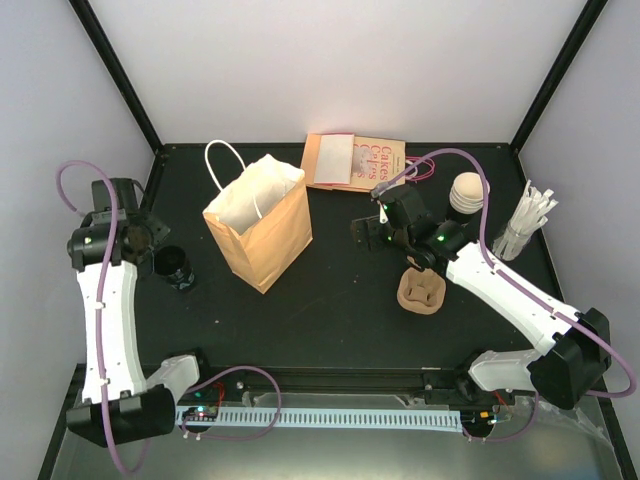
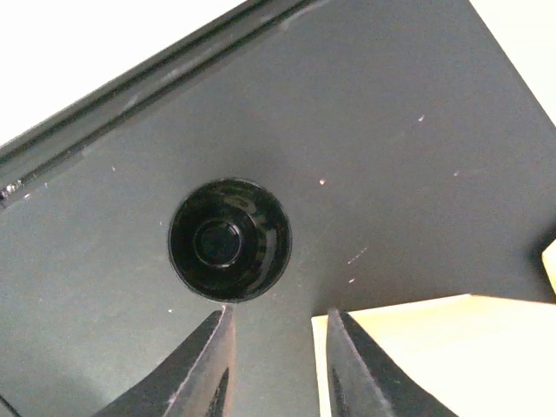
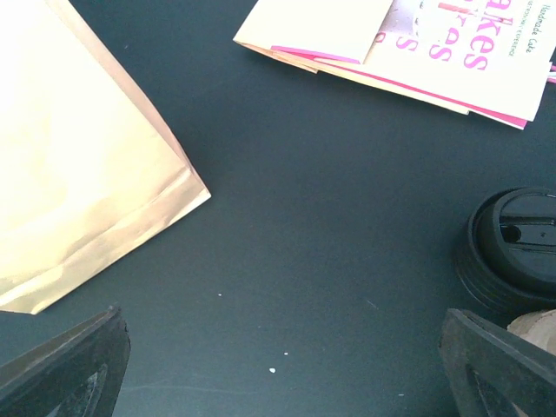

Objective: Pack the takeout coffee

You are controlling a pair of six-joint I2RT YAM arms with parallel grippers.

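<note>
Both grippers are hanging spread and empty, the left gripper (image 2: pixel 280 320) left of the paper bag (image 1: pixel 260 228), the right gripper (image 3: pixel 282 314) right of it. The black cup (image 2: pixel 228 241) is standing just left of the bag, seemingly lidless, with a black lid (image 3: pixel 512 252) lying right of the bag.

One paper bag (image 1: pixel 258 222), one black cup (image 1: pixel 175 267), one lid (image 3: pixel 508 252), one carrier (image 1: pixel 423 291), one straw bundle (image 1: pixel 530 215).

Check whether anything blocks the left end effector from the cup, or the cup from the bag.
Nothing visible does. Only bare table lies between the left end effector and the cup just ahead of it. Bare table also separates the cup from the open bag standing to its right.
</note>
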